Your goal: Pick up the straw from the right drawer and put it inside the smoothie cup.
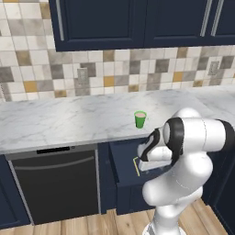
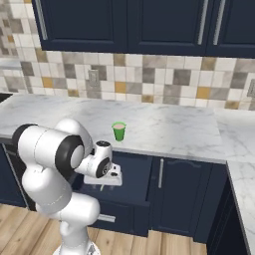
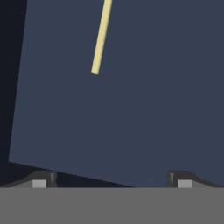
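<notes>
Straw (image 3: 100, 37) lying flat on the floor of the open right drawer (image 1: 124, 167), untouched. Gripper (image 3: 111, 178) hangs above the drawer, fingers spread wide, holding nothing. Smoothie cup (image 1: 140, 119) stands on the counter (image 1: 55, 121) behind.

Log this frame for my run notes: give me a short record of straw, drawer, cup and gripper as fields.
straw: lying flat on the drawer floor, untouched
drawer: pulled open, under the counter edge, right of the dishwasher
cup: upright on the counter, near its front edge, above the drawer; no straw in it
gripper: open, over the drawer interior, fingertips apart and clear of the straw
task stage: straw not yet grasped
</notes>
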Available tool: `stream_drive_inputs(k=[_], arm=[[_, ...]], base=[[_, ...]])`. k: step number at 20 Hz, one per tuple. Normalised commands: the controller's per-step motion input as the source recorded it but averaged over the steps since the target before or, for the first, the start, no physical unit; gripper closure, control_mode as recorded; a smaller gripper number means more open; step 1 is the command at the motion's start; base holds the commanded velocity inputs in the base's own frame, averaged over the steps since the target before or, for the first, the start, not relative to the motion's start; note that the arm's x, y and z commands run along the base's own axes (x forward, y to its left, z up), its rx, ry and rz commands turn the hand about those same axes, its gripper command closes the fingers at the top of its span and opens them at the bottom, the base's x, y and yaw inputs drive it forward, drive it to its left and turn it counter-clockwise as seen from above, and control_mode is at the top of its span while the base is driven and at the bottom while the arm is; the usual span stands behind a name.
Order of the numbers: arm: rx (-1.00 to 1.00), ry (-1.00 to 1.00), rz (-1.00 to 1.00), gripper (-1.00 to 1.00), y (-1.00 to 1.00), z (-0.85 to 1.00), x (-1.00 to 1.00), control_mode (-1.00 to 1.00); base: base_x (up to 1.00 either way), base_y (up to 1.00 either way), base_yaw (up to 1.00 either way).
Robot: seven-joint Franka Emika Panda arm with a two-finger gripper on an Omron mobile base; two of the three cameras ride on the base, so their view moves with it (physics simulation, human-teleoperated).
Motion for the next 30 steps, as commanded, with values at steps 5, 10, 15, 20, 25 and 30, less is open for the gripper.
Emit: stream_drive_inputs(k=[5, 10, 15, 20, 25, 30], arm=[[0.0, 0.0, 0.0, -1.0, 0.17, 0.0, 0.3, -1.0], [0.0, 0.0, 0.0, -1.0, 0.13, -0.02, 0.12, -1.0], [0.0, -0.03, 0.0, -1.0, 0.01, -0.14, 0.06, -1.0], [0.0, -0.1, 0.0, -1.0, 0.0, -0.25, 0.12, -1.0], [0.0, -0.1, 0.0, -1.0, 0.0, -0.27, 0.14, -1.0], [0.0, -0.05, 0.0, -1.0, 0.04, -0.2, 0.16, -1.0]], base=[[0.0, 0.0, 0.0], [0.0, 0.0, 0.0], [0.0, 0.0, 0.0], [0.0, 0.0, 0.0], [0.0, 0.0, 0.0], [0.0, 0.0, 0.0]])
